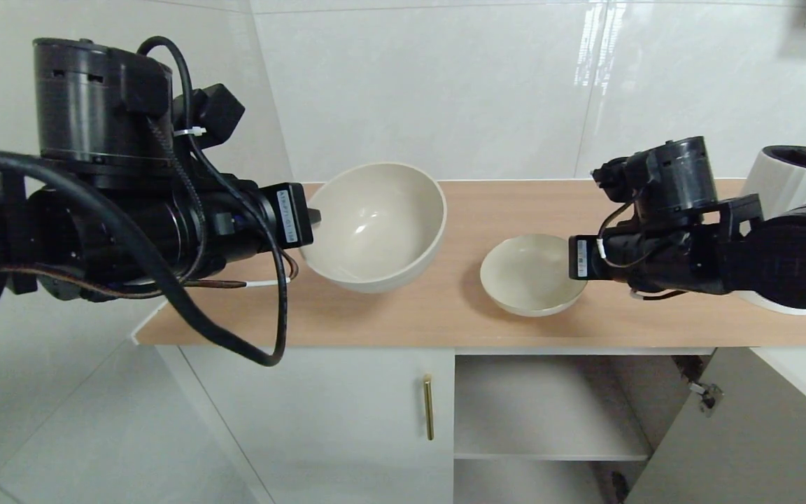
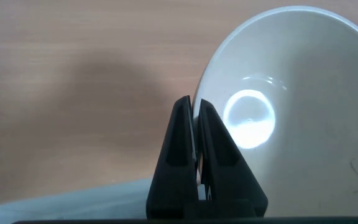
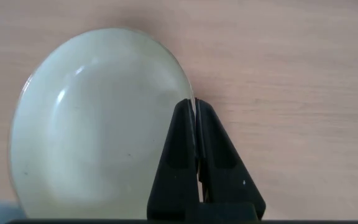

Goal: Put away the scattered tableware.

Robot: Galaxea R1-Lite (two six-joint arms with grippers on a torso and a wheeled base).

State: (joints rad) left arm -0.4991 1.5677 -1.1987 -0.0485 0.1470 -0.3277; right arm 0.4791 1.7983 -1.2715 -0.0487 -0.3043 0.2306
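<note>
Wooden countertop [image 1: 445, 318], white tiled wall behind.

Left side: the large bowl [image 1: 375, 224] is cream-coloured and lies at the left half of the countertop. It is tilted, with its opening turned up and toward the front edge. I cannot tell whether its base touches the wood. Its left rim sits between the fingers of the left gripper [image 2: 195, 111]. The fingers are pressed nearly together, with only the thin bowl wall between them, one finger inside the bowl and one outside. The left arm enters from the left and its forearm is roughly level. The wrist points right, toward the bowl.

Centre: the small bowl [image 1: 525, 276], in the same cream colour, is held by the right gripper just right of the large bowl and apart from it. It is nearer the front edge.

Right side: the right gripper [image 3: 196, 107] is at the small bowl's right rim. Its fingers are closed tight on that rim, one pad inside and one outside. The right arm enters from the right, forearm level and low over the wood, wrist pointing left.

Far right: a white ribbed pot [image 1: 784, 182] with a dark opening stands on the countertop behind the right arm.

Below the countertop: a closed cabinet door [image 1: 333, 420] with a brass handle [image 1: 428, 406]. To its right is an open compartment with a white shelf [image 1: 543, 427], its door [image 1: 732, 434] swung out.
</note>
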